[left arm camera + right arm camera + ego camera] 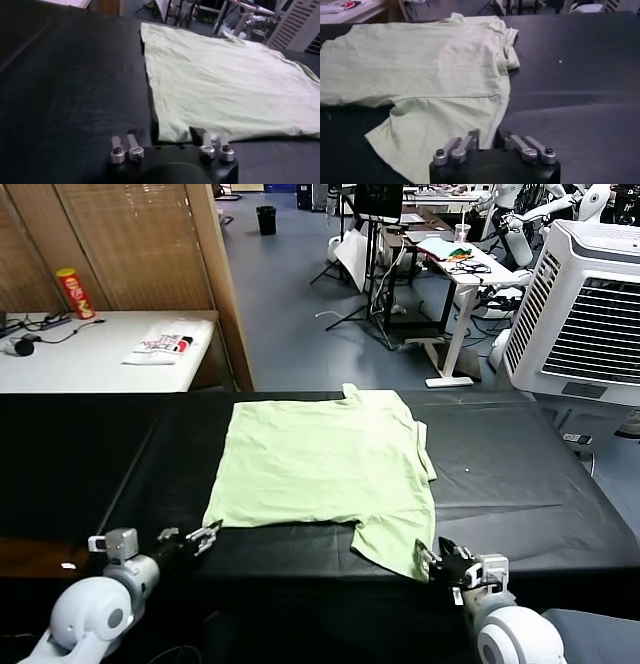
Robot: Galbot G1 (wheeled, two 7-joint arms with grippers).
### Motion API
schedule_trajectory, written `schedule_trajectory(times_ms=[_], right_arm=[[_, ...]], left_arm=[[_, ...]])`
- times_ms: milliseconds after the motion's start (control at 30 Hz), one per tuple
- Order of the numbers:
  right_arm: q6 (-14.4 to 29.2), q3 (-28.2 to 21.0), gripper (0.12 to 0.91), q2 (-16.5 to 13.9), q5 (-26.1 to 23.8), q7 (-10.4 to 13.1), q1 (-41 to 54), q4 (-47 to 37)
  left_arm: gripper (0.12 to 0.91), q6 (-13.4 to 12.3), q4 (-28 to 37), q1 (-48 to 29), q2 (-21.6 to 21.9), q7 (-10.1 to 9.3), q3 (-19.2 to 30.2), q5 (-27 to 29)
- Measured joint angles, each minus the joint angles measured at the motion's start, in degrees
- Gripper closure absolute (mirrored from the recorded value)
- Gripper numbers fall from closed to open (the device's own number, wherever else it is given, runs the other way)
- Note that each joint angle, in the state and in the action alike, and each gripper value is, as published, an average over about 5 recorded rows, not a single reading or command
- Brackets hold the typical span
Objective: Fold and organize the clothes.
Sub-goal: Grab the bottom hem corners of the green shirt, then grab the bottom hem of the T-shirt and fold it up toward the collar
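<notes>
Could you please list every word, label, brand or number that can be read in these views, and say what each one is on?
None can be read.
White packet on the side table: red and black marks, too small to read.
Red can on the same table: label too small to read.
T-shirt on the black table: plain pale green face up, no print showing.

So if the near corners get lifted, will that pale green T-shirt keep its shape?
Probably not: the wrinkled pale green cotton T-shirt lies flat and thin, so it should drape limply. Its near sleeve already hangs askew, and would likely trail and drag.
</notes>
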Motion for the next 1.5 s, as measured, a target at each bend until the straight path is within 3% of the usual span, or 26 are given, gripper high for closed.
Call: schedule_trajectory(times_ms=[133,633,833,1000,1133,1267,1500], right_arm=[[-0.1,0.9,0.904,0.0,-0.1,0.4,-1.3,1.4],[-0.2,5.2,0.904,1.1,-3.9,1.2,-13.9,14.3],[0.0,6.0,0.904,0.9,-3.9,-0.2,-14.9,15.2],[6.6,6.6,0.904,-0.7,-2.7,-3.3,-11.9,12.5],[12.6,6.0,0.904,-1.8,-2.0,-4.9,-8.0,8.5],[15.7,4.5,0.904,-2.6,-1.6,-5.4,-3.0,4.2],[17.2,1.5,0.904,-3.6,-1.8,-5.4,6.5,-3.1]], left_arm=[[0.893,0.1,-0.7,0.5,-0.2,0.02,0.1,0.3],[0.905,0.0,-11.6,10.7,2.3,-2.52,-4.4,0.4],[0.905,-2.3,-15.7,15.9,1.7,-2.93,-7.0,-1.1],[0.905,-7.3,-15.4,14.2,-0.2,-2.99,-7.3,-1.5],[0.905,-9.7,-13.6,10.6,-2.0,-2.72,-6.5,-1.0],[0.905,-10.7,-11.1,6.7,-4.1,-2.53,-5.3,-0.1],[0.905,-11.0,-7.5,1.1,-6.3,-2.19,-3.2,1.6]])
